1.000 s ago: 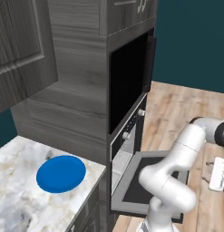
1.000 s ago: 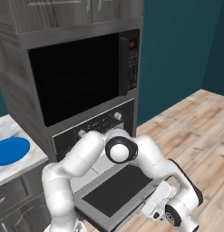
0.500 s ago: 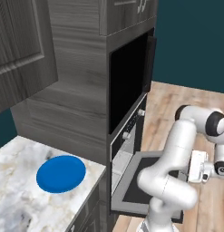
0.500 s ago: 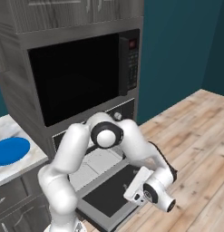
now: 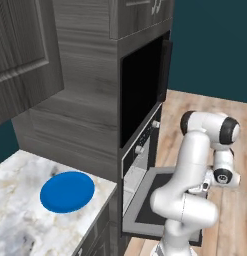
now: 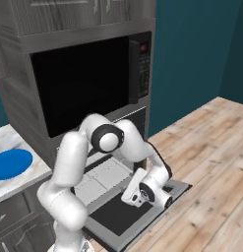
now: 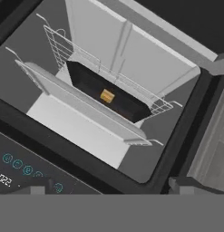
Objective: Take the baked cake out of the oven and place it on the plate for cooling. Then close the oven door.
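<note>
A: Where is the cake (image 7: 107, 95) now, compared with the hand?

B: You see it in the hand view, a small orange-brown block in a dark tray (image 7: 109, 93). The tray rests on a wire rack (image 7: 77, 61) deep inside the oven (image 7: 131, 59). The cake is well apart from the hand, straight ahead of it, and nothing touches it.

A: And the gripper (image 6: 165, 198) itself?

B: It hangs low over the oven door (image 6: 118, 216), which is dropped down flat in front of the oven. In the right base view it is over the middle of the door. You cannot really see the fingers in the pictures, but they stand wide apart and hold nothing.

A: The plate (image 5: 67, 191)?

B: The blue plate lies on the marble counter (image 5: 25, 225), to the left of the oven, with nothing on it. In the right base view you find it at the left edge.

A: What is different from half a second ago?

B: The arm has folded more. The elbow has come closer to the oven front, and the hand has moved inward over the door. The plate and the door have not moved, and the fingers have kept the same opening.
</note>
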